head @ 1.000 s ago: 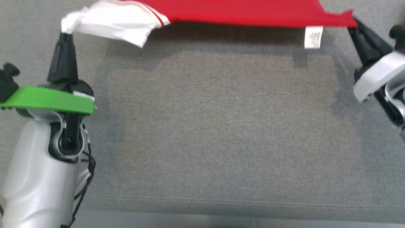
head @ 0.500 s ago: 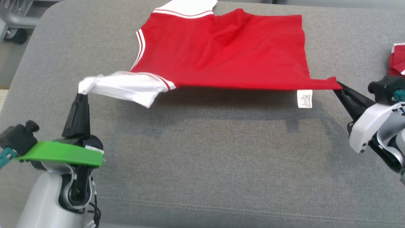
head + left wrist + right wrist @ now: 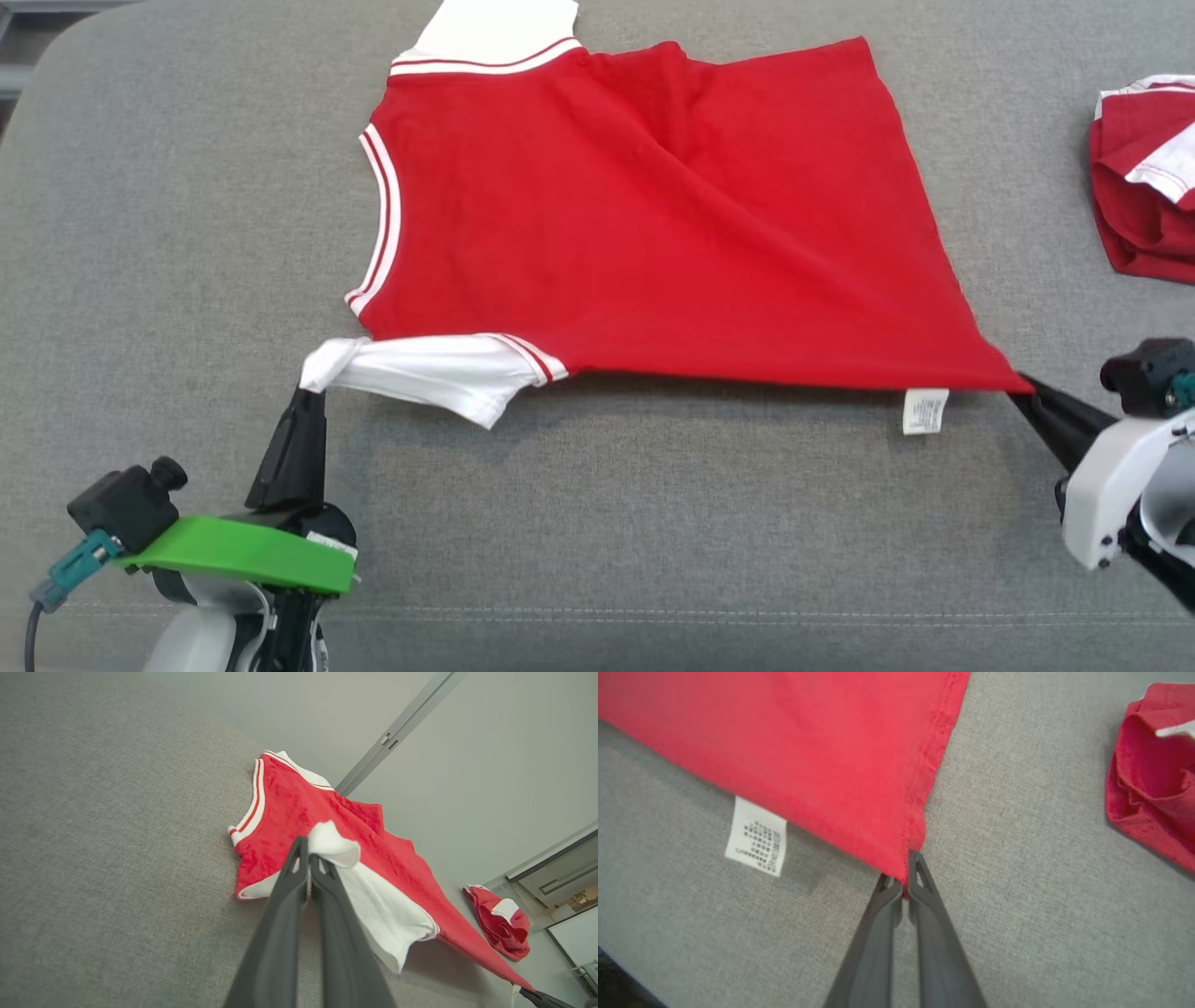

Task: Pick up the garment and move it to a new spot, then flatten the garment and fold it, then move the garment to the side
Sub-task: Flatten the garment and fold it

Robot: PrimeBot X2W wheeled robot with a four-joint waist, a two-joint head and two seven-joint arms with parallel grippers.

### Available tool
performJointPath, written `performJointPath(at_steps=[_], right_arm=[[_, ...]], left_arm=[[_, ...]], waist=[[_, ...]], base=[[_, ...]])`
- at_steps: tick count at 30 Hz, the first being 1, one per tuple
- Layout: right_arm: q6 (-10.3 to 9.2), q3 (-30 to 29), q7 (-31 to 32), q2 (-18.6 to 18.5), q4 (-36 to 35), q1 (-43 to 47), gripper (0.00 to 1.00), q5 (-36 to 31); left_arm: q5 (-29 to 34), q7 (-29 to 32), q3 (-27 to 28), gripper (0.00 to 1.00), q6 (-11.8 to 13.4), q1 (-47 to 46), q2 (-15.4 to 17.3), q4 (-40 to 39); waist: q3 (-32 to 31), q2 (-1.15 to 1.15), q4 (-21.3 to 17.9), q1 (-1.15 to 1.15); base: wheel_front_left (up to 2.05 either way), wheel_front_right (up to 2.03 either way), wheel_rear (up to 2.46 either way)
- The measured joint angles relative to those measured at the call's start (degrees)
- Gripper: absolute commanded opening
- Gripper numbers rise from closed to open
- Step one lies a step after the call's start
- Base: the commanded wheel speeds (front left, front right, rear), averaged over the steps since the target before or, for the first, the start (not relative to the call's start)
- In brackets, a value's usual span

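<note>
Evidently the red T-shirt (image 3: 653, 233) lay spread over the far part of the grey cushion (image 3: 607, 541), its near edge stretched taut between both grippers. The left gripper (image 3: 306, 401) was clamped on the tip of the white sleeve (image 3: 429, 369). The right gripper (image 3: 1022, 387) pinched the hem corner beside the care label (image 3: 925, 412). This hold seemed meant to pull wrinkles out for flattening. Another crumpled red garment (image 3: 1144, 187) sat at the cushion's right edge.
</note>
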Motion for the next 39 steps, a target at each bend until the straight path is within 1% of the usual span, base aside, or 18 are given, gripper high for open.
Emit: performJointPath(at_steps=[2, 4, 7, 13, 19, 24, 26, 30, 36, 39], right_arm=[[-0.76, 0.0, 0.2, -0.1, -0.7, 1.9, 0.0, 0.6], [-0.99, 0.0, 0.2, -0.2, -1.2, 2.7, 0.0, 0.9], [-2.44, -0.9, 0.2, -0.5, -2.7, 5.1, 0.0, 1.8], [-4.5, -1.9, -0.5, -1.4, -5.3, 9.5, 0.0, 2.5], [-5.42, -1.8, -0.6, -1.6, -8.2, 12.9, 0.0, 2.9], [-6.56, -1.9, -0.4, -1.9, -10.1, 15.8, 0.0, 4.8], [-7.42, -2.1, -0.2, -2.0, -10.7, 17.0, 0.0, 5.5], [-8.46, -2.9, 0.5, -2.9, -13.2, 20.0, 0.0, 7.0], [-9.39, -3.9, 1.5, -4.1, -16.4, 20.5, 0.0, 7.1], [-9.37, -4.0, 2.2, -4.7, -17.7, 20.4, 0.0, 7.1]], left_arm=[[-0.5, 0.5, 0.0, 0.0, 0.7, 1.0, -0.1, -0.7], [-0.8, 0.7, 0.0, 0.0, 1.1, 1.7, -0.1, -1.1], [-1.5, 2.4, -0.5, 0.0, 1.8, 4.2, -0.1, -2.0], [-3.4, 5.5, -0.4, 0.0, 4.1, 8.4, 0.5, -4.6], [-4.7, 8.3, 0.8, 0.0, 6.7, 11.4, 2.4, -8.4], [-8.2, 11.2, 0.7, 0.0, 7.9, 14.2, 2.3, -12.4], [-9.3, 12.3, 0.5, 0.0, 8.7, 15.5, 2.3, -13.7], [-9.9, 13.5, 1.4, 0.0, 10.3, 18.8, 2.8, -16.9], [-10.8, 15.1, 2.0, 0.0, 10.8, 20.8, 4.1, -21.3], [-10.8, 15.9, 2.4, 0.0, 11.1, 20.9, 5.5, -23.2]], waist=[[0.2, 0.0, -0.1, 0.0], [0.3, 0.0, -0.1, 0.0], [0.4, 0.0, 0.2, 0.0], [0.5, 0.0, 1.5, 0.0], [0.6, 0.0, 2.8, 0.0], [0.8, 0.0, 3.5, 0.0], [0.9, 0.0, 3.8, 0.0], [1.0, 0.0, 4.3, 0.0], [1.2, 0.0, 4.2, 0.0], [1.3, 0.0, 3.6, 0.0]], base=[[0.0, 0.0, 0.0], [0.0, 0.0, 0.0], [0.0, 0.0, 0.0], [0.0, 0.0, 0.0], [0.0, 0.0, 0.0], [0.0, 0.0, 0.0], [0.0, 0.0, 0.0], [0.0, 0.0, 0.0], [0.0, 0.0, 0.0], [0.0, 0.0, 0.0]])
